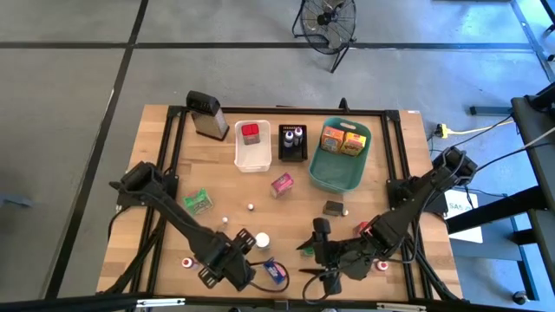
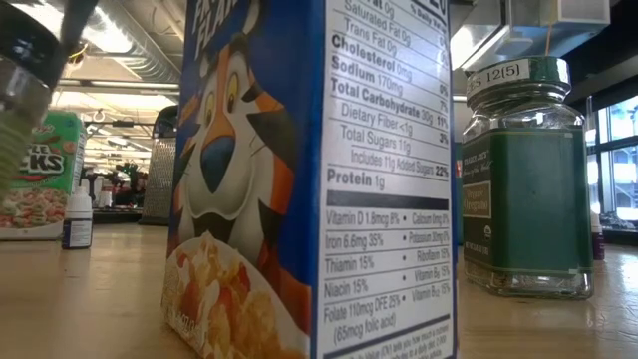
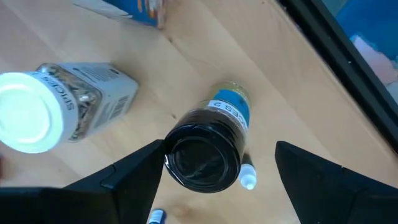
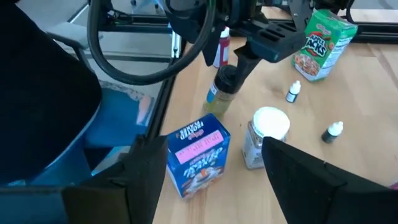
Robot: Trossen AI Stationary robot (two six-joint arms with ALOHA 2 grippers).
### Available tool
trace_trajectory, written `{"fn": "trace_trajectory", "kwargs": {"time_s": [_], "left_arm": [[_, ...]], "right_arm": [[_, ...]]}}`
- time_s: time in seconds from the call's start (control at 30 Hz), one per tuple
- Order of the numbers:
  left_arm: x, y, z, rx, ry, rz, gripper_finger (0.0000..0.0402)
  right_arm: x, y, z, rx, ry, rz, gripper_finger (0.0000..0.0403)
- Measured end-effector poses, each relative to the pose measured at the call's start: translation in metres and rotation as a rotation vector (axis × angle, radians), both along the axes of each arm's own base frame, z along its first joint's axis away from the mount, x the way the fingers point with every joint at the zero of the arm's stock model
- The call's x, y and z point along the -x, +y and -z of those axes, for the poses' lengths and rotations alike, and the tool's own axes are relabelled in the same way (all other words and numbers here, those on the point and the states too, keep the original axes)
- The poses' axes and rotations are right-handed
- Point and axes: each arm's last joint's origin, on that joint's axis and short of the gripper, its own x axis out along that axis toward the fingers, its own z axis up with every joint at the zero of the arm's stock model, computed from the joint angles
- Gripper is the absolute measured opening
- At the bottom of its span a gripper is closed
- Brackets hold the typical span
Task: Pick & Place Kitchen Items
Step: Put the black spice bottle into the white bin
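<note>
Left gripper (image 3: 214,171), jaws apart, seemingly poised over black-capped jar (image 3: 208,152), right gripper (image 4: 205,186) jaws apart near blue cereal box (image 4: 198,154)

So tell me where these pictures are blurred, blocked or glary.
Low view: the blue cereal box stands so close that it blocks the middle of the picture, and bright ceiling lights glare behind it. Left wrist view: the black-capped bottle between the open fingers looks soft, and the white lid is washed out. High view: evenly lit and sharp.

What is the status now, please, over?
Left gripper open around black-capped bottle, not closed yet. Right gripper open, facing blue cereal box. White-lidded spice jar close beside the bottle.
</note>
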Motion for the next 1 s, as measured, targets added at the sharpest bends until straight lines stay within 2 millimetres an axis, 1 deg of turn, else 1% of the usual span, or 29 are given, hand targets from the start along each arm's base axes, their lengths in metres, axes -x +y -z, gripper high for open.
{"fn": "trace_trajectory", "kwargs": {"time_s": [0.27,0.77,1.0], "left_arm": [[0.008,-0.01,0.0,-0.02,-0.02,0.016,0.0301],[0.011,-0.01,0.0,-0.025,0.002,-0.06,0.0301],[0.013,-0.012,0.0,-0.02,-0.003,-0.052,0.0301]], "right_arm": [[-0.001,0.001,-0.002,-0.029,-0.02,0.005,0.0264],[0.0,0.001,-0.001,0.01,-0.012,-0.015,0.0264],[0.0,0.001,-0.001,0.033,-0.017,-0.027,0.0264]]}}
